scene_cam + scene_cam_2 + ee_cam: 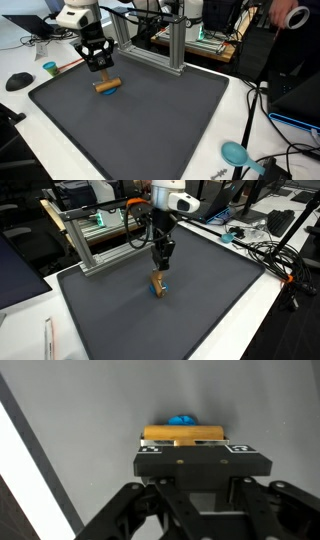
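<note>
In an exterior view the roller is over the mat [150, 125] at 10 o'clock from its middle, held in the gripper's jaws. The frame [176, 45] stands at the mat's 1 o'clock edge (well apart from the roller). A cup [50, 69] sits off the mat at 10 o'clock. In the wrist view a small piece [182, 420] lies touching the roller at its 12 o'clock.

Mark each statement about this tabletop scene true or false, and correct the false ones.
1. The mat is dark grey. True.
2. The wooden roller is green. False: it is light brown.
3. The gripper is directly over the wooden roller. True.
4. A blue thing sits right against the wooden roller. True.
5. The metal frame stands in the mat's middle. False: it stands at the mat's edge.
</note>
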You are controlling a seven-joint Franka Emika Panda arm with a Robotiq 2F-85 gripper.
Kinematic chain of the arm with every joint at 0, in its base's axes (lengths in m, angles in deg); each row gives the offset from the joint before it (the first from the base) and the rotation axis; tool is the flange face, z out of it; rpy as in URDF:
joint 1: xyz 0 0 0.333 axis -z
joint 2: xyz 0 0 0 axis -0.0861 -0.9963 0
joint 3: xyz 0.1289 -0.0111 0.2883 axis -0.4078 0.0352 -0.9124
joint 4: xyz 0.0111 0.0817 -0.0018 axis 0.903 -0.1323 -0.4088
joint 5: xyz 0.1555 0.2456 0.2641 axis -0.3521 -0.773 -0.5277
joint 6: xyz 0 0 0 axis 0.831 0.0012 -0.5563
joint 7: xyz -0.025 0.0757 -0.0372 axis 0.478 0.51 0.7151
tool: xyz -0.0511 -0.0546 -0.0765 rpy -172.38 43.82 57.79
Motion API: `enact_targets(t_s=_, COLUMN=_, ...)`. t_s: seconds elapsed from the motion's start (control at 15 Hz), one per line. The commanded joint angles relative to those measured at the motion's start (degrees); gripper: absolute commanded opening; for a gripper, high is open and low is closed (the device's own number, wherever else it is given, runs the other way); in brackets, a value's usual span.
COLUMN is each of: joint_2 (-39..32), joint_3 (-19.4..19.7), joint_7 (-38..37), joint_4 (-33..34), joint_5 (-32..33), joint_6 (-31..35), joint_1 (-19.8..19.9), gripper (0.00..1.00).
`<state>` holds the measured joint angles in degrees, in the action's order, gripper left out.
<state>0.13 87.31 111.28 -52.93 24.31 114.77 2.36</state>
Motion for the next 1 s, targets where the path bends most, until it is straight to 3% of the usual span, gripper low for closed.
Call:
enact_targets(t_s=0.0, joint_2=-5.22, joint_3=2.63, joint_7=-1.12, joint_4=0.97, joint_5=4.29, joint_6=0.05, joint_1=0.02, gripper=0.22)
enact_targets(t_s=0.47, joint_2=-5.28, joint_3=2.8, joint_7=-1.03, joint_4=1.1, joint_5=5.26, joint_6=-0.19, joint_1=0.0, gripper=0.22)
enact_targets(t_s=0.93, joint_2=-4.71, joint_3=0.23, joint_7=1.52, joint_4=1.93, joint_5=2.83, joint_6=0.45, joint_1=-0.31, gripper=0.22)
